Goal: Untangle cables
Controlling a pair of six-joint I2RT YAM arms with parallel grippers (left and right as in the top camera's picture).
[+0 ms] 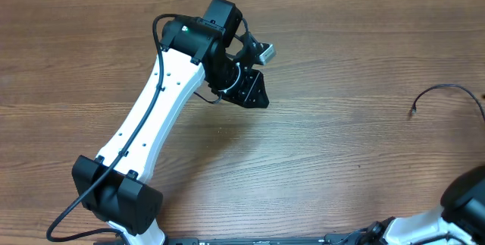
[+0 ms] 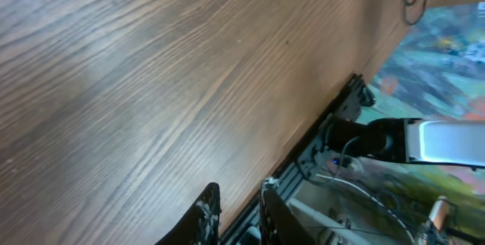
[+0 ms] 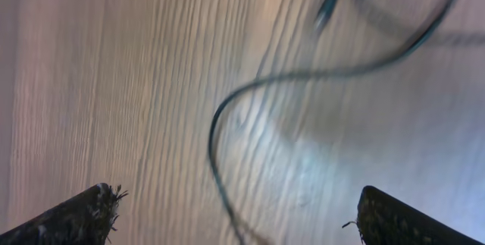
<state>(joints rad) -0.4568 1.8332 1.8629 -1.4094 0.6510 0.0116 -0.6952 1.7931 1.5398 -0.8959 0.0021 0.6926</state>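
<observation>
Table [image 1: 326, 161]: wood-grain top with an arm at each near corner.
Cable [image 1: 453, 87]: one thin black cord, lying loose near the table's right edge in an open arc. I found no knot in the part I could see.
Plug end [image 1: 414, 111]: a small dark tip at the cord's inner end, resting on the wood and pointing toward the table's near edge.
Same cable, right wrist view [image 3: 265, 80]: a blurred loop that crossed the wood below the fingers.
Right gripper [image 3: 236, 196]: released, fingers spread wide with nothing between them. It hung above the loop without touching it.
Left gripper [image 2: 236, 190]: over the far middle of the table, well apart from the cable. Its fingers stood nearly together with a narrow slit between them, and I could not tell whether they pinched anything.
Step in hand, my judgement: the right arm was lining up to take the loose cord.
Method I would use: come down straight over one single run of the loop, with the fingers set across the cord rather than along it. I would close on the cord itself, near the plug end, and lift slowly.
Hazard, my judgement: the thin cord could slide out sideways or drag the whole arc along.
</observation>
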